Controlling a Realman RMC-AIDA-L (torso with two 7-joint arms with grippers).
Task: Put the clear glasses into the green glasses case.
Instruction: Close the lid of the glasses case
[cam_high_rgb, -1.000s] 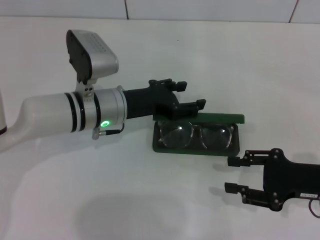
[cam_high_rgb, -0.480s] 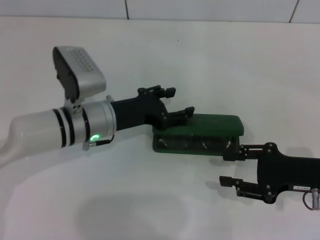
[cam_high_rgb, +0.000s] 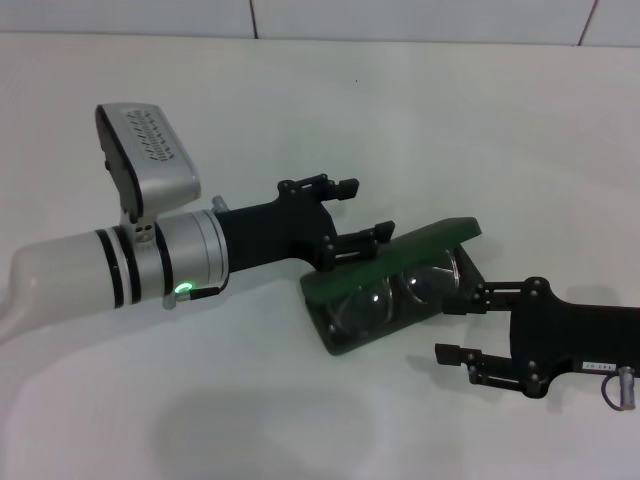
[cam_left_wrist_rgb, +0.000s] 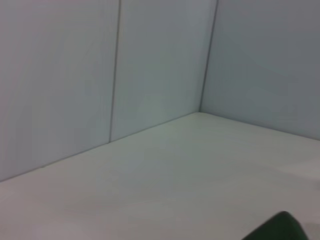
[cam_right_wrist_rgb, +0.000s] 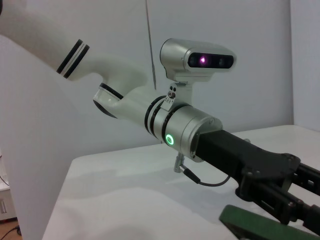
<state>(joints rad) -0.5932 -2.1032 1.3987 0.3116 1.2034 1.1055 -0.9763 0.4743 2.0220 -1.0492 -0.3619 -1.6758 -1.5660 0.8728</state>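
You see the green glasses case (cam_high_rgb: 385, 285) lying near the middle of the tabletop (cam_high_rgb: 430, 120), turned at a slant, with the clear glasses (cam_high_rgb: 395, 290) inside it under the half-raised lid. The left claw (cam_high_rgb: 352, 215) sits at the case's left rear, its front finger touching the lid's edge. The right claw (cam_high_rgb: 458, 328) sits at the case's right front end, fingers spread.
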